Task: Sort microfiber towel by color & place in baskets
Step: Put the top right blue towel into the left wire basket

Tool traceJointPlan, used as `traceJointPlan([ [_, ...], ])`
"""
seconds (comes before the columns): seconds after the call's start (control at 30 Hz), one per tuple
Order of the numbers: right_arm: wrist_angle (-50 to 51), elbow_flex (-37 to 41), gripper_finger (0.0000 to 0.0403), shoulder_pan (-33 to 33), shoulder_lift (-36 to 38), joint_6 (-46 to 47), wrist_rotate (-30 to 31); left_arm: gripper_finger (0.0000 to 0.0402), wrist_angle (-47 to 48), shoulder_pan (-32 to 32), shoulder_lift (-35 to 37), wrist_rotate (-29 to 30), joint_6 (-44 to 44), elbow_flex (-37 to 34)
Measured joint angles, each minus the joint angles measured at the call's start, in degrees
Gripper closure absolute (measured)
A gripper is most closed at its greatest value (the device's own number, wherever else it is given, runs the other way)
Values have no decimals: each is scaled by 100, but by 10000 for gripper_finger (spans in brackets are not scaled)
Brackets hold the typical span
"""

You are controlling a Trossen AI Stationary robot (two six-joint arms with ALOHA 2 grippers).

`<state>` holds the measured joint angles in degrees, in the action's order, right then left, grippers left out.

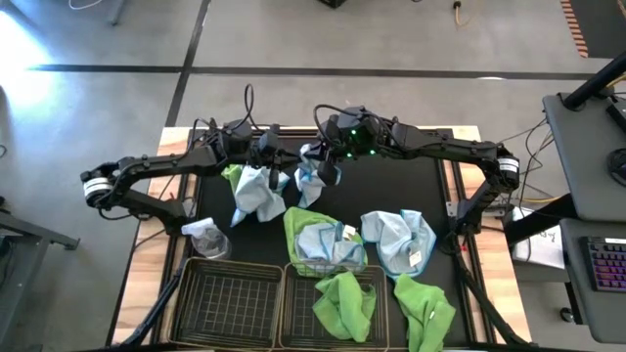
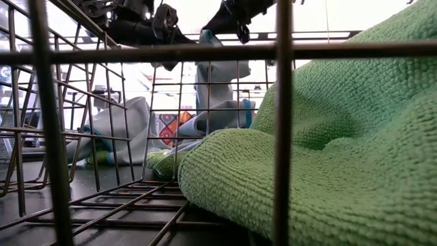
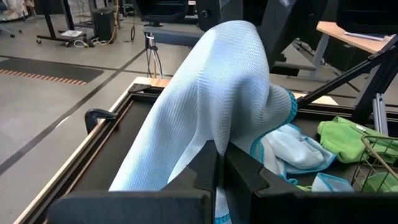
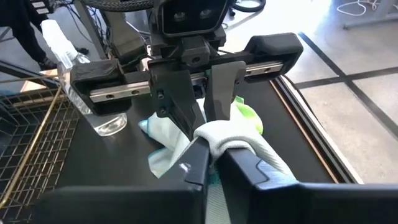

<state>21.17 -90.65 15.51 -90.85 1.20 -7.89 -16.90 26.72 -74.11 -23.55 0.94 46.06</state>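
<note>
From above, your left gripper (image 1: 266,156) and right gripper (image 1: 328,168) met at the far edge of the black mat (image 1: 430,200), both on one pale blue towel (image 1: 258,196) — a handover, I judge. You had two wire baskets (image 1: 227,303) at the near edge, a green towel (image 1: 344,303) in the right one, a spray bottle (image 1: 203,233) near the left one.

The low view showed mesh, green cloth (image 2: 328,157) and blue cloth beyond.

In the left wrist view the fingers were clamped shut on the blue towel (image 3: 211,99); concrete floor lay beyond.

In the right wrist view its fingers (image 4: 214,158) pinched the cloth, loosening perhaps — release only once the left holds.
</note>
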Motion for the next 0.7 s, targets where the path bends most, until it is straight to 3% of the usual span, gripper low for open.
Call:
traceJointPlan([
  [0.4, 2, 0, 233, 0, 0, -128, 45, 401, 3, 0, 0, 2, -52, 0],
  [0.7, 448, 0, 198, 2, 0, -138, 221, 401, 32, 0, 22, 2, -179, 0],
])
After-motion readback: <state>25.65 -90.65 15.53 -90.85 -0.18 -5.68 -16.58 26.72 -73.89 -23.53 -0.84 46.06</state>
